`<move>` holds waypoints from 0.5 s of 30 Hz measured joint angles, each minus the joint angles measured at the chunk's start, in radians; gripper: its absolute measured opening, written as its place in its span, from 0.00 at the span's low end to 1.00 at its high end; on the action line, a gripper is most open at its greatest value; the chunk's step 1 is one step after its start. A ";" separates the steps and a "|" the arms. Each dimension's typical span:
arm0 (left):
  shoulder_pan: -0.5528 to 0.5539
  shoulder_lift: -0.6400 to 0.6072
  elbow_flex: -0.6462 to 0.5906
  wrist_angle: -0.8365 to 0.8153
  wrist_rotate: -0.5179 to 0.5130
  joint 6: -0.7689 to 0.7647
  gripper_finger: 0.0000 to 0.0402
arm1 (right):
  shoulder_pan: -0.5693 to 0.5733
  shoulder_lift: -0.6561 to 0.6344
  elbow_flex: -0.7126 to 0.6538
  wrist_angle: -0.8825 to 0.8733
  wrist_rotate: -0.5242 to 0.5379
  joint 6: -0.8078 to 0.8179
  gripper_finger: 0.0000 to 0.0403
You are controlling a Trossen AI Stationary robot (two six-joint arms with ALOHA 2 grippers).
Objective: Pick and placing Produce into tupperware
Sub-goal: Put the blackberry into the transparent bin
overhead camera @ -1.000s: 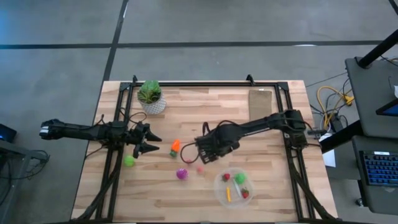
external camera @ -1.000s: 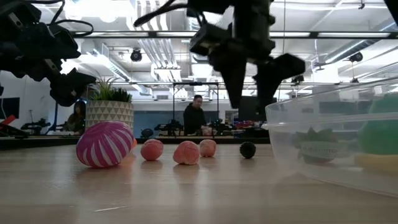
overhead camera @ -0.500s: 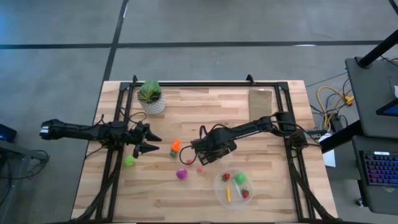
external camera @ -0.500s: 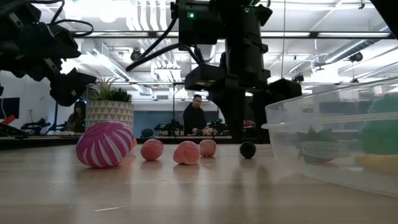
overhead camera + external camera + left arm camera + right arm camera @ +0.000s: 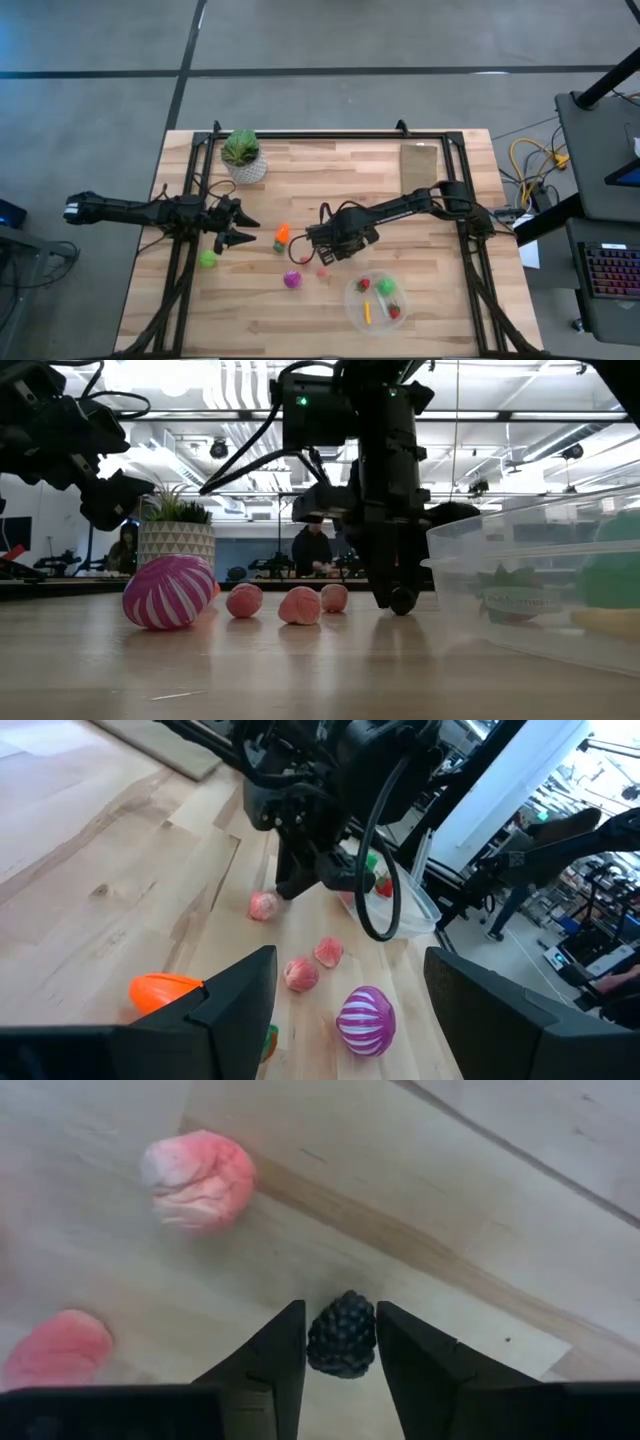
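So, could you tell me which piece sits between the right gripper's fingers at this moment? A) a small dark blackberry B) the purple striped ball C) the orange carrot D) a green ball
A: in the right wrist view, the right gripper has its two fingers on either side of the small dark blackberry, down on the wooden table.

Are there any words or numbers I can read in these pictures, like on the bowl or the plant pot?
None can be read.
Bowl: a dark leaf-shaped blur shows through its wall, with white lettering too blurred to read.
Plant pot: only a zigzag pattern, no words.
Room behind the table: no signs or labels legible.
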 joint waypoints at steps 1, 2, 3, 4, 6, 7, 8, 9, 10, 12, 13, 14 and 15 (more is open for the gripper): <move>0.000 0.000 0.000 -0.001 0.000 0.000 0.60 | 0.000 0.000 0.000 0.000 0.000 0.002 0.30; 0.000 0.000 0.000 -0.001 0.000 0.000 0.60 | 0.000 0.000 -0.001 0.000 0.000 0.002 0.30; 0.000 0.000 0.000 -0.001 0.000 0.000 0.60 | 0.000 0.000 -0.002 0.000 0.000 0.004 0.31; 0.000 0.001 0.000 0.000 0.000 0.000 0.60 | 0.000 0.000 -0.002 0.001 0.000 0.006 0.32; 0.000 0.001 0.000 -0.001 0.001 0.000 0.60 | 0.000 0.000 -0.002 0.005 0.000 0.006 0.33; 0.000 0.000 0.000 -0.001 0.003 0.000 0.60 | 0.000 0.000 -0.002 0.005 0.000 0.006 0.33; 0.000 0.000 0.000 0.000 0.003 0.000 0.60 | 0.000 0.000 -0.002 0.005 0.000 0.006 0.33; 0.000 0.000 0.000 0.000 0.003 0.000 0.60 | 0.001 0.000 -0.002 0.005 0.000 0.006 0.33; 0.000 0.000 0.000 -0.001 0.003 0.000 0.60 | 0.002 0.000 -0.002 0.006 0.000 0.005 0.32; 0.000 0.000 0.000 0.000 0.003 0.000 0.60 | 0.002 0.000 -0.002 0.005 0.000 0.004 0.29; 0.000 0.001 0.000 -0.001 0.002 -0.001 0.60 | 0.002 0.000 -0.002 0.005 0.000 0.001 0.27; 0.000 0.001 0.000 -0.001 0.002 -0.001 0.60 | 0.003 0.000 -0.002 0.005 0.000 -0.001 0.25; 0.000 0.001 0.000 -0.001 0.002 -0.001 0.60 | 0.003 0.000 -0.002 0.005 0.000 -0.002 0.24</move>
